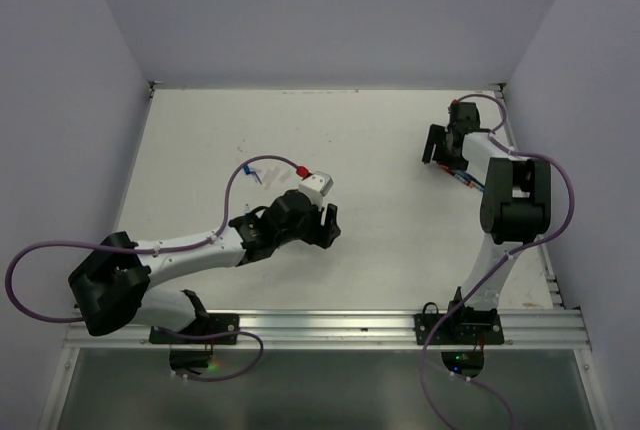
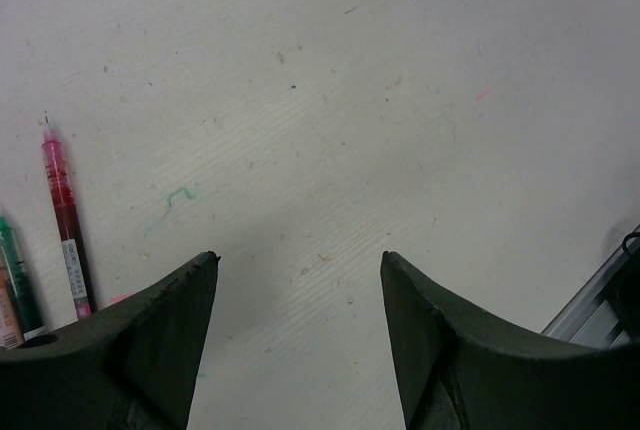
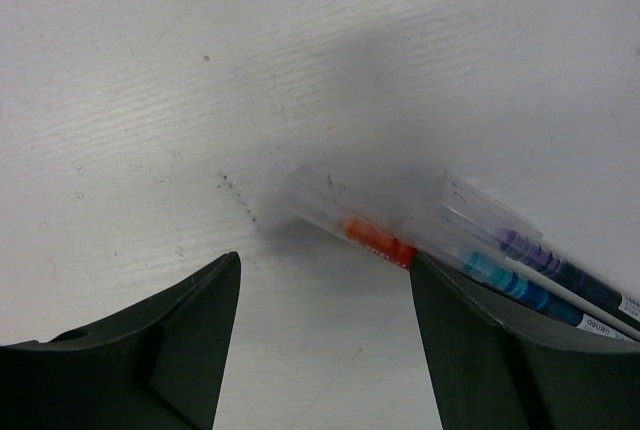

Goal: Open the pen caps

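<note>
Inspected the left hand (image 2: 300,260) from its wrist view: found spread wide, gripping nothing, poised over bare bench (image 2: 330,100). Noted a red pen (image 2: 66,222) and a green pen (image 2: 14,280) at 9 o'clock of that view, well apart from the fingers and outside the gap. Could not tell whether the red pen carries a cap; tip too small and blurred.

Inspected the right hand (image 3: 325,260) likewise: found spread wide, gripping nothing. Located the pen caps (image 3: 322,205) at 4 o'clock of the right wrist view: three clear-looking sleeves, fitted on an orange pen (image 3: 375,240), a teal pen (image 3: 495,278) and a purple pen (image 3: 530,253), lying side by side, touching or very nearly so. Placed the orange pen's cap in line with the gap, down on the bench; the other two in plain view beyond the finger at 5 o'clock. From overhead, placed this hand at 2 o'clock of the bench, the left hand nearer the centre.

Judged all three caps still seated, none yet pulled.

Risks from here:
- Closing on the bunch and catching two barrels at once, owing to the tight grouping.
- Lifting a whole pen with its cap on, for want of a second hold on the barrel; left hand well apart from this group.
- Slipping off a small, slick sleeve.
- Rolling the round barrels towards the bench edge at 3 o'clock through a stray nudge.
</note>
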Available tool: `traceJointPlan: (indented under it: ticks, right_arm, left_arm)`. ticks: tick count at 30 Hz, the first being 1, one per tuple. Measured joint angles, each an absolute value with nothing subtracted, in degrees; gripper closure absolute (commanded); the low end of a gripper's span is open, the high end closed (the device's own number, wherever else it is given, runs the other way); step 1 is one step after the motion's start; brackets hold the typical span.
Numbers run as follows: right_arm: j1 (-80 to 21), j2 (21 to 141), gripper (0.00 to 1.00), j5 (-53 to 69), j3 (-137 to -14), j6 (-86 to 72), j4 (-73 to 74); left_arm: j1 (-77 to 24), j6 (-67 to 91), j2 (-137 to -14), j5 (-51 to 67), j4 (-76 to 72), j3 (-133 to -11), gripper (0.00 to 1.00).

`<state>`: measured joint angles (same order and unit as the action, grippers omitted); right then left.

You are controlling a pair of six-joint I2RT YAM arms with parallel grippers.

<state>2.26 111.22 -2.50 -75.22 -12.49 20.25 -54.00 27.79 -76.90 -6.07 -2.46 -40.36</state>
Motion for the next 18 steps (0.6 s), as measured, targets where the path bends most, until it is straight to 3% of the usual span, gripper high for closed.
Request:
traceJointPlan:
  ticks: [18]
  right_arm:
    - [2.3,113.6,0.29,-2.8,-75.4,-11.7,17.8]
  left_arm:
    - [-53.6,27.8,-76.9,-5.0,-3.0,-39.5,0.31]
